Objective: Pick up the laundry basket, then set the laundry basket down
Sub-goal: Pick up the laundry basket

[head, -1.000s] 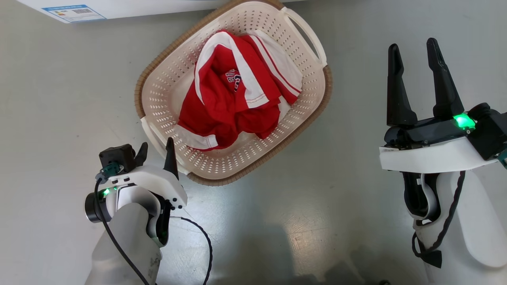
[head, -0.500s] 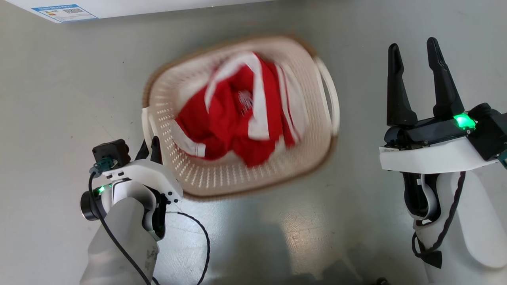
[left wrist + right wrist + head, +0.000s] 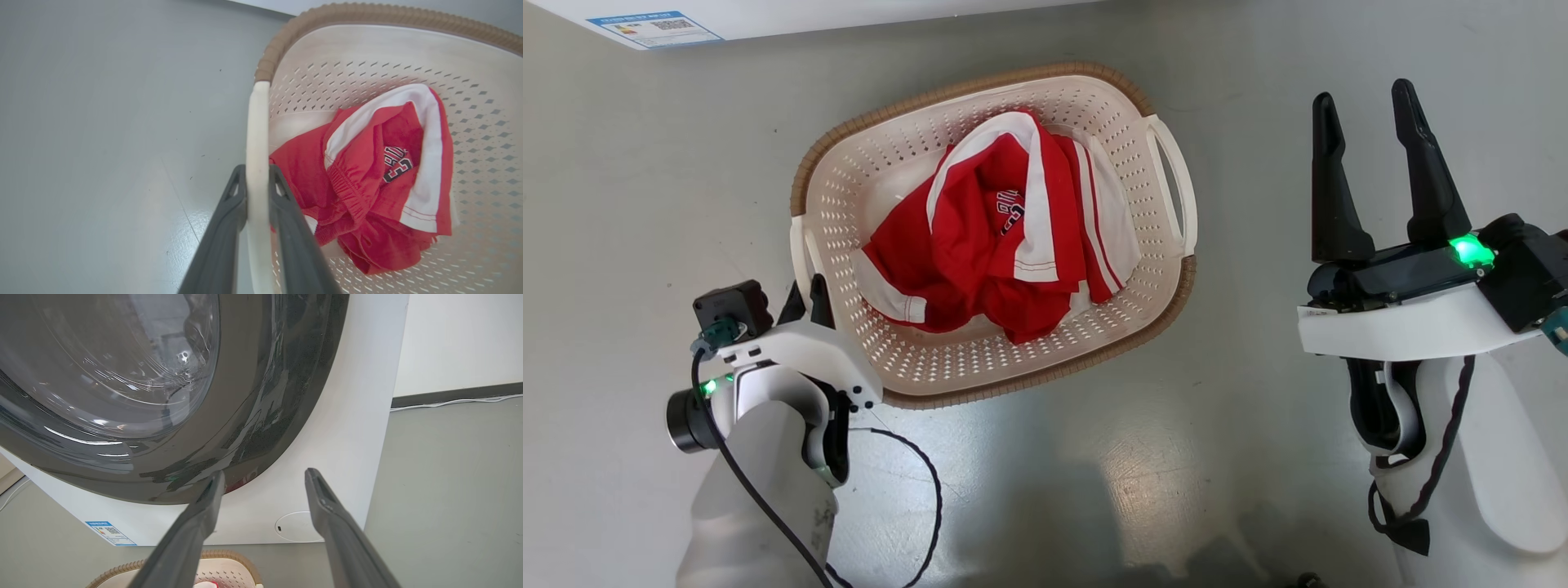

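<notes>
Grey floor (image 3: pixel 645 204); left pincer (image 3: pixel 805 297) clamped on laundry basket (image 3: pixel 1045 372) handle (image 3: pixel 258 122); right pincer (image 3: pixel 1362 93) wide, empty.

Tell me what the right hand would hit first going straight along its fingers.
Most likely the washing machine: in the right wrist view the open right hand aims at its white front, just below the dark round door. Nothing shows in between, though the distance is unclear.

Laundry basket (image 3: pixel 229 573) partly off bottom edge
</notes>
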Robot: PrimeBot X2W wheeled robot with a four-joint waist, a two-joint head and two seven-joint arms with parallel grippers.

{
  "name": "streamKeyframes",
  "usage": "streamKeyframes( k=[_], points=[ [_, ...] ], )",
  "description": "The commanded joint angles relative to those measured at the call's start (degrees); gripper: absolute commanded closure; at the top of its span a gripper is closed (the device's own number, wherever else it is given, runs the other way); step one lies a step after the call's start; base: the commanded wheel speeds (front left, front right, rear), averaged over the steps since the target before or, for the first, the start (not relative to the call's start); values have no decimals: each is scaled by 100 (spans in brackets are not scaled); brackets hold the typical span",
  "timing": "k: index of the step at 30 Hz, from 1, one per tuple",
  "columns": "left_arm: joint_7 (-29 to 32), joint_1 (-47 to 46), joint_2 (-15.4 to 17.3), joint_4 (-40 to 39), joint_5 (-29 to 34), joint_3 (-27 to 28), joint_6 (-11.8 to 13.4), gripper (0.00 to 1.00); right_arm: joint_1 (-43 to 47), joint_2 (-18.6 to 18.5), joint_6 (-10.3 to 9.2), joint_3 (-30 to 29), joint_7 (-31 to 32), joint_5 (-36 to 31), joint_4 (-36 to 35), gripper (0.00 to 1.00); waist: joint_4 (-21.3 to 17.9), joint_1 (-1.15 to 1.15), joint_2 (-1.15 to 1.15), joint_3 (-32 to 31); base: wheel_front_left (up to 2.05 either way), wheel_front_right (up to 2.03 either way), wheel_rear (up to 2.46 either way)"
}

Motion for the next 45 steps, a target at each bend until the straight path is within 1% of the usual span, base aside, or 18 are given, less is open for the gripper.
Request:
streamKeyframes(
  k=[1, 4, 10, 15, 33, 34, 36, 38, 39, 40, 41, 45],
  points=[
    [-43, -33, 179, -59, 140, 148, 0, 100, 138, 19, 40, 79, -51, -14, -160, 0, -1, 0, 0, 5, 0, 0, 0],
    [-43, -90, 230, -22, 196, 183, -10, 100, 138, 19, 40, 73, -51, -11, -164, 0, -3, 0, 0, 12, 0, 0, 0],
    [-43, -298, 439, 97, 396, 256, -58, 100, 135, 19, 40, 69, -51, -11, -173, 0, 2, 0, 0, 43, 0, 0, 0],
    [-43, -400, 518, 206, 537, 231, -115, 100, 143, 19, 40, 66, -51, -14, -174, 0, 8, 0, 0, 54, 0, 0, 0],
    [-43, -476, 404, 240, 789, 265, -189, 100, 119, 19, 40, 78, -51, -4, -156, 0, 17, 0, 0, 95, 0, 0, 0],
    [-43, -478, 404, 237, 803, 268, -191, 94, 116, 19, 40, 76, -51, -3, -151, 0, 16, 0, 0, 97, 0, 0, 0],
    [-43, -485, 404, 229, 829, 276, -191, 69, 111, 19, 40, 71, -51, -2, -144, 0, 15, 0, 0, 97, 0, 0, 0],
    [-43, -488, 409, 197, 862, 285, -174, 37, 107, 19, 40, 70, -51, -1, -137, 0, 15, 0, 0, 94, 0, 0, 0],
    [-43, -487, 408, 186, 874, 291, -169, 25, 105, 19, 40, 69, -51, 2, -135, 0, 16, 0, 0, 92, 0, 0, 0],
    [-43, -487, 408, 170, 887, 297, -164, 9, 104, 19, 40, 66, -51, 3, -131, 0, 19, 0, 0, 87, 0, 0, 0],
    [-43, -484, 407, 152, 901, 303, -160, 0, 103, 19, 40, 62, -51, 3, -128, 0, 23, 0, 0, 81, 0, 0, 0],
    [-43, -468, 407, 61, 940, 326, -146, 0, 101, 19, 40, 55, -51, 2, -117, 0, 40, 0, 0, 52, 0, 0, 0]
  ],
)
